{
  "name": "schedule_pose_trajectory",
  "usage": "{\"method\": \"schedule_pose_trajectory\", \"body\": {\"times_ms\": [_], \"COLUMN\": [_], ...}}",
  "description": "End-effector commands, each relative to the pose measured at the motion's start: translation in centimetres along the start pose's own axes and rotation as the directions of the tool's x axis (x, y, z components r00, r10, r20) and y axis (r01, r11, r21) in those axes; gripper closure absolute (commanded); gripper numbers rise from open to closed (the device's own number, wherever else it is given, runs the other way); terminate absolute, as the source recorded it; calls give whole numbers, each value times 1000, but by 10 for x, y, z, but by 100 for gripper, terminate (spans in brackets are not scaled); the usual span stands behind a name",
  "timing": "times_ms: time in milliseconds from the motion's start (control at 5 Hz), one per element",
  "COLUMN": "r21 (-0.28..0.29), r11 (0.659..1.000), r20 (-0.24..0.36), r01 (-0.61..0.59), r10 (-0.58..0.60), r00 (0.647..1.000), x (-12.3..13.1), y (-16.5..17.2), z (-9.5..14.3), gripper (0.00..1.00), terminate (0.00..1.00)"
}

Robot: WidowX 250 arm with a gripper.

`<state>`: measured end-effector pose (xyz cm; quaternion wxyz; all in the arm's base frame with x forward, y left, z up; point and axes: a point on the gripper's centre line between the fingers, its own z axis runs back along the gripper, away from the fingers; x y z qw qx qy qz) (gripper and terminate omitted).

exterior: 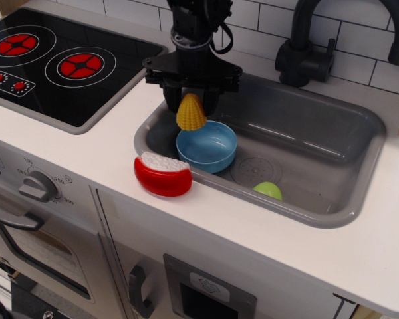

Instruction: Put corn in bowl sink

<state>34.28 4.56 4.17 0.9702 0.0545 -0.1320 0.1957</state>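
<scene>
The small yellow cone-shaped toy corn with bumpy kernels (191,113) hangs point-up, above the back-left rim of the round shallow light-blue plastic bowl (207,146); whether it touches that rim is hard to tell. The bowl sits upright and empty at the left end of the large grey rectangular plastic sink (332,143), near its round drain mark.
</scene>
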Motion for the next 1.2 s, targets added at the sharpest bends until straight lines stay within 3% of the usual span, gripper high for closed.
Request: {"method": "schedule_pose_trajectory", "body": {"times_ms": [0, 200, 400, 800, 1000], "r21": [-19, -21, -71, -71, -71], "r11": [999, 999, 996, 996, 996], "r20": [21, 21, 28, 28, 28], "r01": [-26, -41, -55, -55, -55], "r10": [26, 41, 57, 57, 57], "r00": [999, 999, 998, 998, 998], "x": [13, 16, 18, 18, 18], "y": [-2, -3, -7, -7, -7], "z": [15, 24, 46, 46, 46], "gripper": [0, 0, 0, 0, 0], "terminate": [0, 0, 0, 0, 100]}}
